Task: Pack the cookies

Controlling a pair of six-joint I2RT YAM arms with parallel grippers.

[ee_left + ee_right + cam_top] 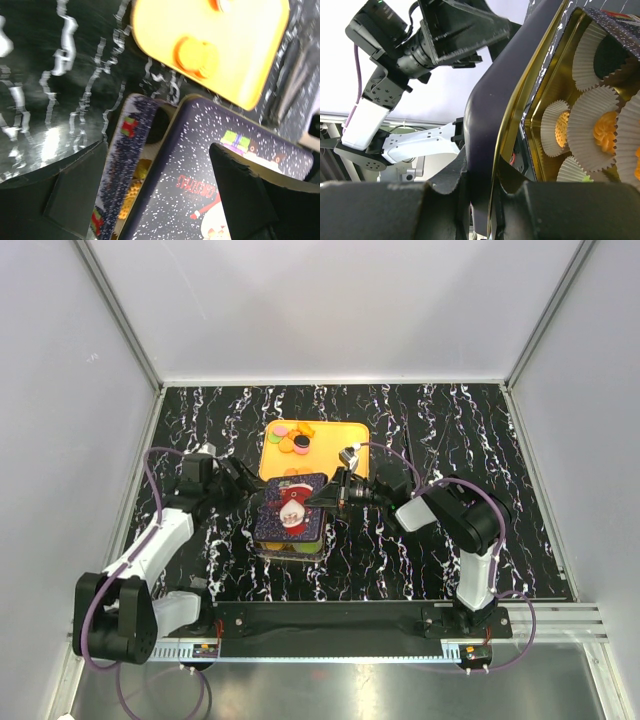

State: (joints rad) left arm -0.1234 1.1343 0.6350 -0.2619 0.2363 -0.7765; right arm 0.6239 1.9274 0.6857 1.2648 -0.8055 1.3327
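A dark blue Christmas lid (290,508) lies tilted over the matching tin (289,549). My right gripper (485,200) is shut on the lid's (495,100) rim, at the lid's right edge in the top view. Under the raised lid, orange cookies (605,132) sit in white paper cups inside the gold tin (537,125). My left gripper (157,170) stands open, wide fingers either side of the lid's (200,165) left edge and the tin's wall (120,165), holding nothing. More cookies (292,438), orange, black, green and pink, lie on the orange tray (340,440).
The tray (240,55) sits just behind the tin with an orange cookie (197,55) on it. Black marbled tabletop (450,530) spreads to both sides. White walls enclose the table at the back and sides.
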